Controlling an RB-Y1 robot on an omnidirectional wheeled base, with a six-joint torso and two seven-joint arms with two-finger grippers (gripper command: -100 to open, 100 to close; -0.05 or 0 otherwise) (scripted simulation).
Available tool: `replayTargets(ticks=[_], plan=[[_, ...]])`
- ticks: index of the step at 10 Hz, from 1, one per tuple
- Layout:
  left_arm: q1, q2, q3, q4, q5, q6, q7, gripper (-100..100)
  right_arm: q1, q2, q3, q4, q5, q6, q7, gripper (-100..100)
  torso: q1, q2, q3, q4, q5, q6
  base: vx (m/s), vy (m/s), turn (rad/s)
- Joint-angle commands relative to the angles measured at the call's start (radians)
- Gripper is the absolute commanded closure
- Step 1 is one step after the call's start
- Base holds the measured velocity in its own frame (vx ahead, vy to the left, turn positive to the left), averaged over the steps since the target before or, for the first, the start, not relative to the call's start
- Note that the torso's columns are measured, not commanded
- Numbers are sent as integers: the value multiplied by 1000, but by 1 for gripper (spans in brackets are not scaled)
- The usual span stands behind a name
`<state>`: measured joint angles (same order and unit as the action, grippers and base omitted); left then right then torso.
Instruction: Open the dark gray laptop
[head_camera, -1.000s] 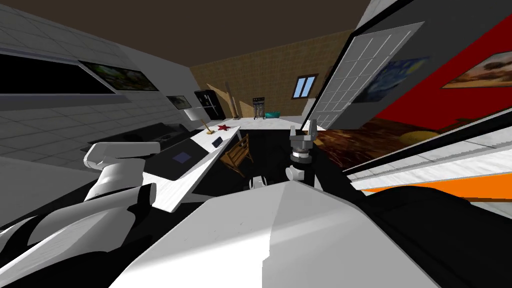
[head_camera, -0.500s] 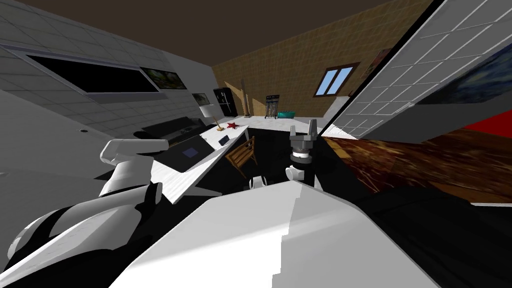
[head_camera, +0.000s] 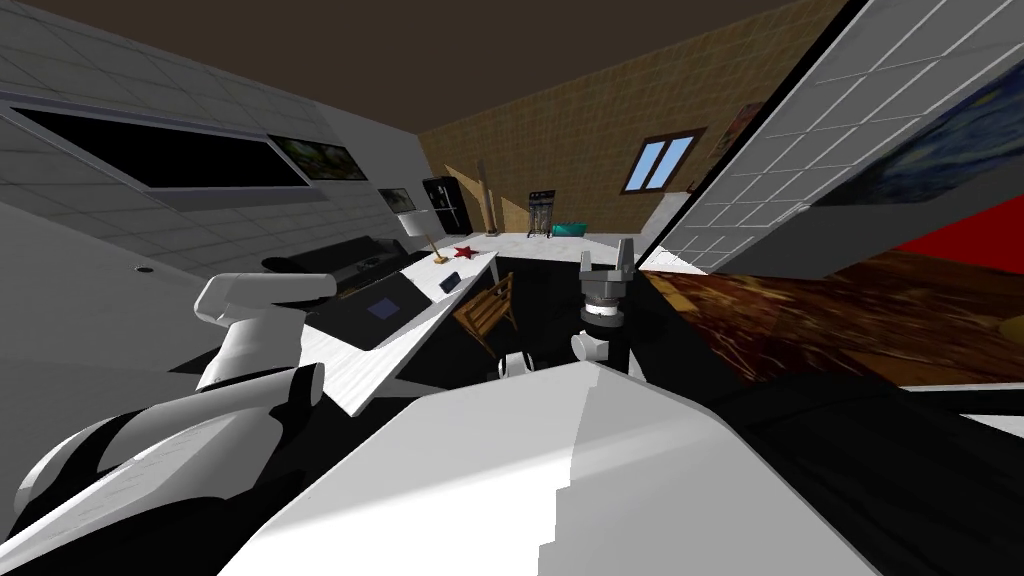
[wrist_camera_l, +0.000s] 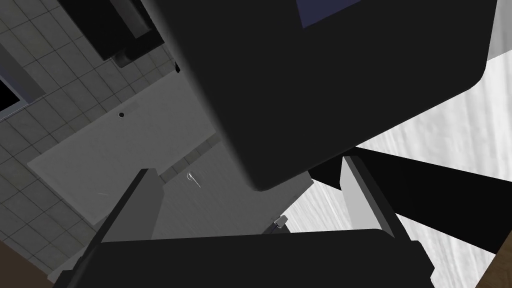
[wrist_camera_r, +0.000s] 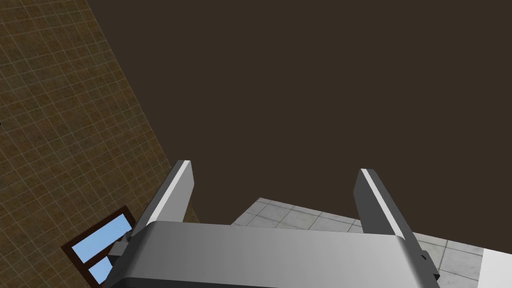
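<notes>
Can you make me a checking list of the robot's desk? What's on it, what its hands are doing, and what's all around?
Surface: white desk, streaky grain on top.
Job's things: dark grey laptop, lid shut, lying flat on the desk.
Clutter: small dark flat thing, red star and lamp, all beyond the laptop.
Grippers: left gripper, jaws open, one laptop corner lined up between them, no contact seen; right gripper, raised beside the desk, jaws open, holding nothing.
Cables: nothing seen.
Surroundings: wooden chair at the desk's side; brown tiled wall with a window far behind.
</notes>
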<state>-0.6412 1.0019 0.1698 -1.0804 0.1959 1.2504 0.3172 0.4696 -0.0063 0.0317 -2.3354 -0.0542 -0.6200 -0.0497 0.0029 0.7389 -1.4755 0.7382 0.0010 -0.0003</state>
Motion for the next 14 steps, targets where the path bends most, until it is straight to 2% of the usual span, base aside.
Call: replayTargets(ticks=[1, 4, 5, 6, 7, 8, 9, 10, 11, 12, 13, 14], plan=[[-22, 1, -6, -13, 38, 52, -23, -100, 0, 0, 0, 0, 0, 0, 0, 0, -3, 0, 0, 0, -1, 0, -25, 191, -88], [-41, 2, -10, -29, 80, 105, -46, -100, 0, 0, 0, 0, 0, 0, 0, 0, -5, -3, -2, -1, -2, 0, 4, 161, -81], [-39, 0, -11, -27, 69, 94, -39, -100, 0, 0, 0, 0, 0, 0, 0, 0, -4, -2, -1, -1, -1, 0, 4, 66, -21], [10, 50, -61, -78, 121, 75, 10, -100, 0, 0, 0, 0, 0, 0, 0, 0, -7, -1, -1, 0, -2, 0, -48, 96, -314], [42, 76, -65, -79, 146, 75, 35, -100, 0, 0, 0, 0, 0, 0, 0, 0, -5, 2, 1, 0, -2, 2, -71, 115, -308], [43, 103, -65, -79, 156, 75, 65, -100, 0, 0, 0, 0, 0, 0, 0, 0, -2, 2, 2, 1, -1, 0, -40, 57, -69], [43, 103, -65, -79, 156, 75, 87, -100, 0, 0, 0, 0, 0, 0, 0, 0, -4, 0, 0, 0, -1, -1, -7, 11, 36], [97, 149, -112, -130, 204, 52, 123, -100, 0, 0, 0, 0, 0, 0, 0, 0, -6, -3, -2, -1, -2, 0, -57, 81, -292], [125, 177, -119, -130, 230, 52, 152, -100, 0, 0, 0, 0, 0, 0, 0, 0, -2, -1, -1, -1, -1, 2, -71, 101, -305], [127, 207, -119, -130, 241, 52, 182, -100, 0, 0, 0, 0, 0, 0, 0, 0, -1, 0, 0, 0, 0, 0, -28, 52, -77], [127, 207, -119, -130, 241, 52, 208, -100, 0, 0, 0, 0, 0, 0, 0, 0, -3, -2, -1, 0, -1, -1, 2, 14, 27], [127, 207, -119, -130, 241, 52, 213, -100, 0, 0, 0, 0, 0, 0, 0, 0, -5, -3, -2, -1, -2, 0, 11, -6, 18]])
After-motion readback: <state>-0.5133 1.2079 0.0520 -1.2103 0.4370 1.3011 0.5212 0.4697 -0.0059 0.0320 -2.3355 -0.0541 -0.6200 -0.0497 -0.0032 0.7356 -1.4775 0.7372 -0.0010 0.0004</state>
